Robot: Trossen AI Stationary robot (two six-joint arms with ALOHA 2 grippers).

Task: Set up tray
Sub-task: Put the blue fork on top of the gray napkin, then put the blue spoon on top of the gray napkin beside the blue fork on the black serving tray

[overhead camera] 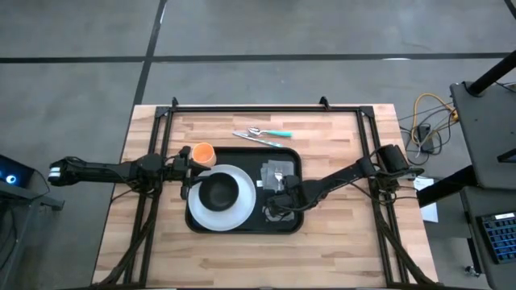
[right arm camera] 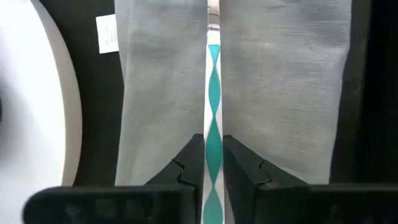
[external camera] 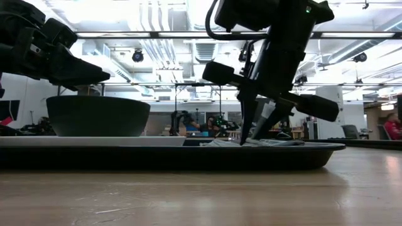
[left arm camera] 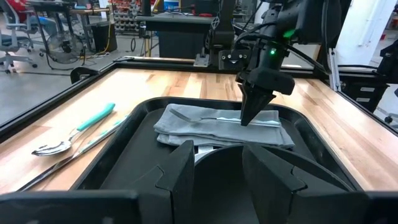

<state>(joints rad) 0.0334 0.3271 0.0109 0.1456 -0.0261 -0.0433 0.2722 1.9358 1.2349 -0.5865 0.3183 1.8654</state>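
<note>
Right gripper (right arm camera: 213, 155): pinching teal fork handle (right arm camera: 213, 93) on grey napkin (right arm camera: 280, 87).
Left gripper (left arm camera: 216, 168): parted, empty.
Risk: fork snagging, skewing off napkin within tray (overhead camera: 292, 225).

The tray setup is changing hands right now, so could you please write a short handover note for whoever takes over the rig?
Right gripper: down over the grey napkin on the tray, fingers close around the teal handle of a fork lying on the napkin.
Left gripper: open, empty, waiting at the tray's left side by the black bowl.
Done: white plate on the tray with the bowl on it; napkin and fork beside the plate.
Left: spoon and knife lie on the table behind the tray; orange cup stands on the tray.
</note>
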